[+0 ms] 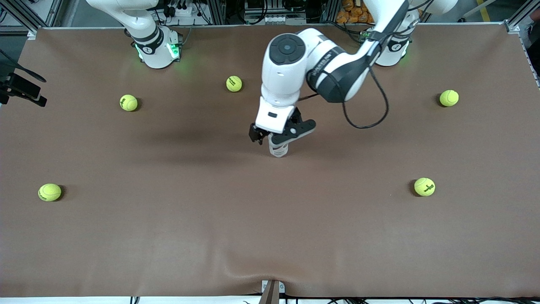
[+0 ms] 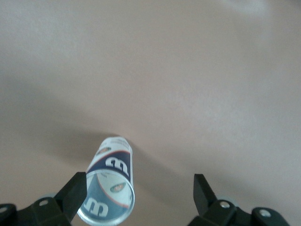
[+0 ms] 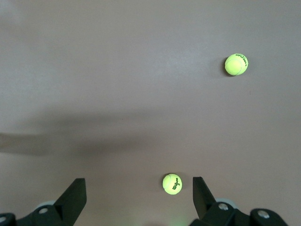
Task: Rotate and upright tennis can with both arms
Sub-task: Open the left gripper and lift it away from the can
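A: Standing upright mid-surface, the tennis can, brown surface open all round, every edge well off. Five tennis balls scattered well apart.

B: Directly over it, left gripper, fingers spread, one finger just beside the can's rim. Left arm reaching in from its base, wrist pointing down.

A: Right gripper up high, spread, waiting.

White-and-navy tennis can, brown table
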`<state>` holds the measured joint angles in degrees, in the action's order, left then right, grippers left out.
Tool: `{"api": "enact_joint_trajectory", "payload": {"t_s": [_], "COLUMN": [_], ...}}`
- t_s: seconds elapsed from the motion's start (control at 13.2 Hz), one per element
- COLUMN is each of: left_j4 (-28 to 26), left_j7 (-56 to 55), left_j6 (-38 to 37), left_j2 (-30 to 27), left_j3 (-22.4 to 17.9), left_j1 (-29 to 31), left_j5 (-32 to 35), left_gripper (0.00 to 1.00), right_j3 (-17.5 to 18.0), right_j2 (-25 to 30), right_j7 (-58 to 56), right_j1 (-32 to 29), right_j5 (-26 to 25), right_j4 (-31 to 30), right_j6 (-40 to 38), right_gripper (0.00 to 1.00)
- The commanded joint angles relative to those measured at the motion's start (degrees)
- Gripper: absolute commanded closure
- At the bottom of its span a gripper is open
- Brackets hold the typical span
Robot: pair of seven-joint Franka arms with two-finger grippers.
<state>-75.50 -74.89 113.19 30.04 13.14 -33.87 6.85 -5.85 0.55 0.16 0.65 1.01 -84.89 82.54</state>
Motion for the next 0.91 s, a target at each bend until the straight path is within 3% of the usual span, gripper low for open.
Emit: {"api": "enact_joint_trajectory", "payload": {"t_s": [0.0,0.46,0.84], "left_j4": [0.8,0.62,-0.52], "left_j7": [3.94,18.88,32.07], "left_j6": [-1.04,-1.83,-4.53], "left_j2": [-0.94,-1.3,-3.67], "left_j3": [0.05,-0.04,2.86], "left_j1": [2.91,10.39,21.8], "left_j5": [-0.61,-0.26,-0.35], "left_gripper": [0.0,0.0,0.0], "right_j3": [0.66,0.66,0.66], "right_j2": [0.42,0.51,0.51], "right_j7": [-0.33,-0.51,-0.51], "right_j1": [-0.82,-0.91,-0.91], "right_j5": [-0.13,-0.22,-0.13], "right_j4": [0.34,0.34,0.34], "right_j6": [-0.63,-0.63,-0.63], "right_gripper": [0.0,0.0,0.0]}}
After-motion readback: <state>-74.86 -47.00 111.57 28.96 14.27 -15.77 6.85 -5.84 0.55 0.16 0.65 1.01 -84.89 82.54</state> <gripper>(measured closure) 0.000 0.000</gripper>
